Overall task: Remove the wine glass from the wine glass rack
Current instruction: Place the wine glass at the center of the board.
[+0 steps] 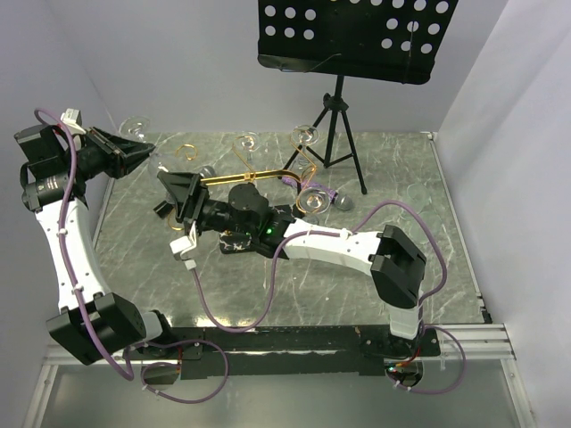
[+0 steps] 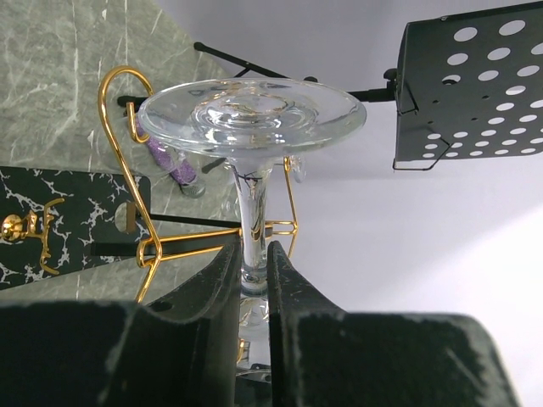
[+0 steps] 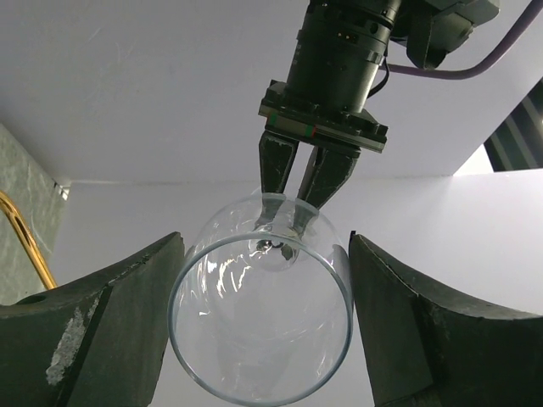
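Left wrist view gives me the left claw clenched on the stem of the wine glass. Both fingers are pressed to the stem just under the round clear foot, which faces the camera. Right wrist view has the right claw spread wide, one finger on either side of the glass's bowl with its open rim facing me. I cannot tell whether those fingers touch the bowl. The glass is clear and looks empty and whole. From the top view I read it as held above the far left of the counter, left of the curled arms of the wine glass rack. The rack's gold curls and black veined base show behind the stem. Another glass sits to the right by the rack.
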Tool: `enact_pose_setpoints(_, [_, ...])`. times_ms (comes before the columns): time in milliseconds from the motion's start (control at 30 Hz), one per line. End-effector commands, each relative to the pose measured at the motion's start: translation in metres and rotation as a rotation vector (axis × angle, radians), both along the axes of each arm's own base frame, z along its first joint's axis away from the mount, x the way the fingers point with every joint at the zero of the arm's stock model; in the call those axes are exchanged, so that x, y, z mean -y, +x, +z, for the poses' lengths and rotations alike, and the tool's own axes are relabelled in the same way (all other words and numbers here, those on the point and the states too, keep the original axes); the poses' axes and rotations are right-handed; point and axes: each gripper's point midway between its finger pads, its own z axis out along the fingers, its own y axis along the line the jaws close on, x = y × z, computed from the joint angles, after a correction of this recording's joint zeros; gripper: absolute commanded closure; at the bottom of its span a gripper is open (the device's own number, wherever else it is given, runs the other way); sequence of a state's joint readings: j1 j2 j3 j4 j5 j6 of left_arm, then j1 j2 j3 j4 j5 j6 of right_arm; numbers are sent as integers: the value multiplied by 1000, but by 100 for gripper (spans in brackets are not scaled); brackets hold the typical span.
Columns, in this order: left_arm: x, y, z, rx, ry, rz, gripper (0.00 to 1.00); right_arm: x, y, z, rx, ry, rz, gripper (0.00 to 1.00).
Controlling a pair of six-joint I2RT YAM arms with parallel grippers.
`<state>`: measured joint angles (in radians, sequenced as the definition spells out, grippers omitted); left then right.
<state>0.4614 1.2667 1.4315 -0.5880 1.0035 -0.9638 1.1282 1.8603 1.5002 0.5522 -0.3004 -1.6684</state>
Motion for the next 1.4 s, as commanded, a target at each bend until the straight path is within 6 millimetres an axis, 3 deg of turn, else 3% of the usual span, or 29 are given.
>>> enact_pose_setpoints(0, [5, -9, 20, 70, 21, -8, 99, 11, -3, 50, 22, 87, 2, 34])
enact_pose_setpoints(67, [4, -8, 20, 70, 25, 1, 97, 14, -2, 52, 21, 89, -1, 35])
enact_pose_setpoints(167, [3, -7, 22, 75, 28, 4, 70, 16, 4, 53, 19, 92, -22, 35])
enact_pose_setpoints(300, [4, -8, 28, 95, 45, -2, 47, 21, 16, 66, 25, 112, -60, 36])
enact_pose_setpoints(400, [4, -8, 28, 100, 52, -2, 41, 27, 29, 75, 28, 118, -92, 39])
enact_pose_setpoints(667, [0, -8, 34, 121, 68, -3, 36, 45, 48, 93, 52, 135, -153, 40])
enact_pose_setpoints(833, [-10, -8, 46, 163, 90, 13, 36, 73, 56, 102, 71, 131, -211, 41])
enact_pose_setpoints(933, [-17, -2, 49, 183, 90, 20, 37, 101, 49, 113, 81, 129, -246, 41])
enact_pose_setpoints(1100, [-30, 11, 46, 187, 71, 45, 38, 151, 34, 112, 52, 77, -306, 44])
enact_pose_setpoints(1200, [-35, 17, 44, 188, 65, 60, 39, 184, 26, 121, 30, 72, -352, 44])
enact_pose_setpoints(1367, [-40, 23, 38, 186, 79, 69, 39, 237, 24, 128, -15, 74, -465, 45])
